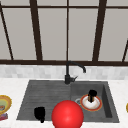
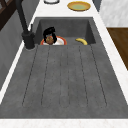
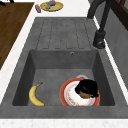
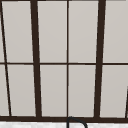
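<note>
My right hand (image 1: 92,94) hovers over a white plate with an orange rim (image 1: 98,106) in the sink basin (image 1: 107,100). Its fingers are curled round a small brown round object (image 3: 85,95). The same hand (image 3: 87,86) sits over the plate (image 3: 65,93) in the right side view, and the hand (image 2: 49,32) with the brown object (image 2: 50,40) also appears in the left side view. A yellow banana (image 3: 34,95) lies on the basin floor beside the plate. My left hand (image 1: 39,113) hangs low at the drainboard's front edge.
A big red ball (image 1: 67,115) covers the sink's front middle. The black faucet (image 1: 68,72) stands behind the ribbed drainboard (image 1: 42,95). A yellow bowl (image 1: 4,103) sits on the left counter, another bowl (image 2: 78,5) on the right counter. A window spans the back wall.
</note>
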`<act>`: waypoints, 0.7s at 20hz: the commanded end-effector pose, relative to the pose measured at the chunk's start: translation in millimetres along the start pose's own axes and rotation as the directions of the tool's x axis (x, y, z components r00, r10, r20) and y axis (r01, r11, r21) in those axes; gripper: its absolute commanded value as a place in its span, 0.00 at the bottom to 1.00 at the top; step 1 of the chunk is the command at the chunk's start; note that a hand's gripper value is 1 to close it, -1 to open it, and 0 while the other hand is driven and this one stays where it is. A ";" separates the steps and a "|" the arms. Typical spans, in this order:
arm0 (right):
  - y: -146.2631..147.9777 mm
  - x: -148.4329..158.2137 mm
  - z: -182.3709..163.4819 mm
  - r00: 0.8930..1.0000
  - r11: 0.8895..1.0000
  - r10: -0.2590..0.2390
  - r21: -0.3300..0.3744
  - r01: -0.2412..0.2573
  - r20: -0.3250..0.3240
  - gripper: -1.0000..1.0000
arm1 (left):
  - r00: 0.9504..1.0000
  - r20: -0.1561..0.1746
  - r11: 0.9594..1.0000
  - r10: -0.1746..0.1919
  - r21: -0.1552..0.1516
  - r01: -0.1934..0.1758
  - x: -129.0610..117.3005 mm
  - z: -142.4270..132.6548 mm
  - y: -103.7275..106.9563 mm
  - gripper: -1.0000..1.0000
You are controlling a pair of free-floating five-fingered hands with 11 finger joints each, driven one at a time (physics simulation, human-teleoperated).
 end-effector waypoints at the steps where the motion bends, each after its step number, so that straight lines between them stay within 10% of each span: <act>1: -23.0 3.9 5.7 1.000 1.000 -0.013 -0.007 0.013 -0.019 1.00 | 1.000 0.000 1.000 0.000 0.000 0.000 0.0 0.0 0.0 0.50; 14: -108.7 -3.3 77.6 0.999 1.000 0.014 0.026 -0.015 0.046 1.00 | 1.000 0.000 1.000 0.000 0.000 0.000 0.0 0.0 0.0 0.50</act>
